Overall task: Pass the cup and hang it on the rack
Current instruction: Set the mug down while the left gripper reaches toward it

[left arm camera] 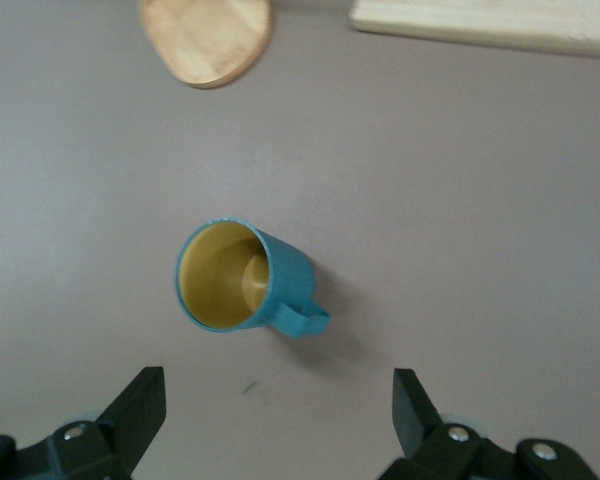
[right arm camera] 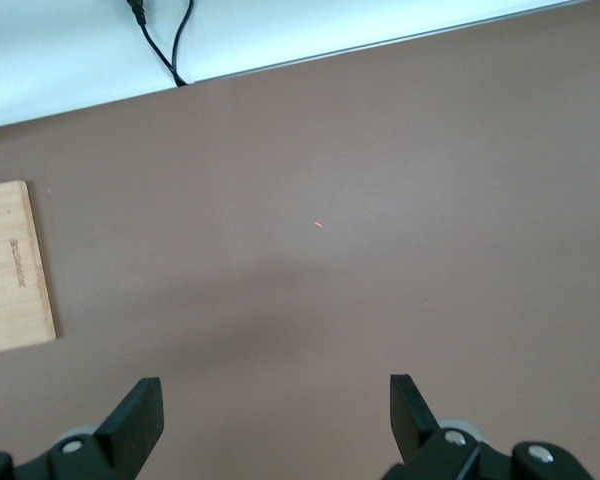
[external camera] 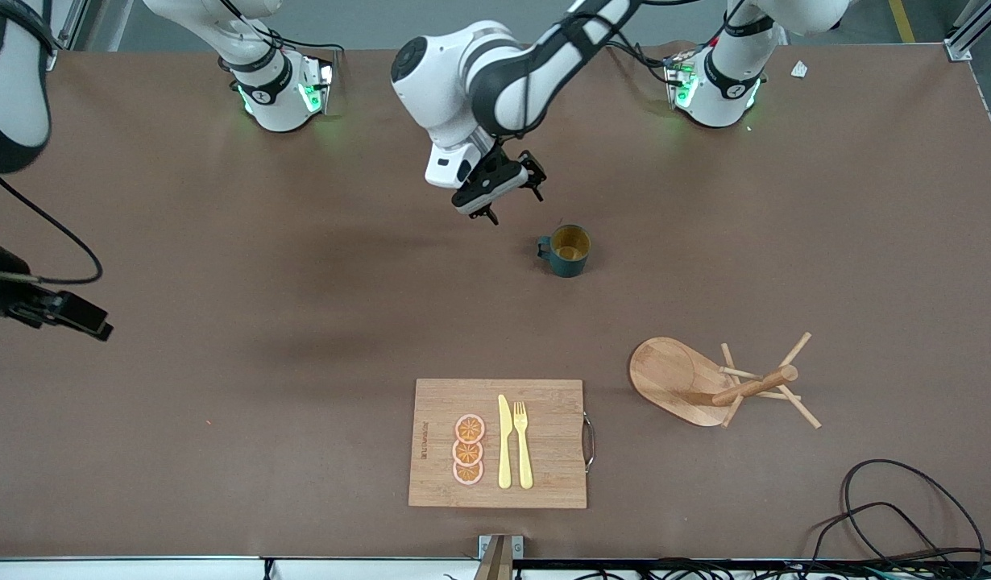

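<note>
The dark teal cup (external camera: 570, 251) with a mustard-yellow inside stands upright on the table, its handle toward the right arm's end. It also shows in the left wrist view (left arm camera: 242, 278). My left gripper (external camera: 513, 203) is open and empty, in the air just beside the cup; in its own view (left arm camera: 277, 390) the cup lies ahead of the jaws, outside them. The wooden rack (external camera: 705, 383) stands upright nearer the front camera, toward the left arm's end; its oval base shows in the left wrist view (left arm camera: 208, 40). My right gripper (external camera: 101, 329) waits open over bare table (right arm camera: 276, 395).
A wooden cutting board (external camera: 499, 443) with a yellow knife (external camera: 504, 443), a fork (external camera: 523, 443) and orange slices (external camera: 468, 449) lies near the front edge; it also shows in the right wrist view (right arm camera: 10, 270). Black cables (external camera: 906, 507) lie at the front corner at the left arm's end.
</note>
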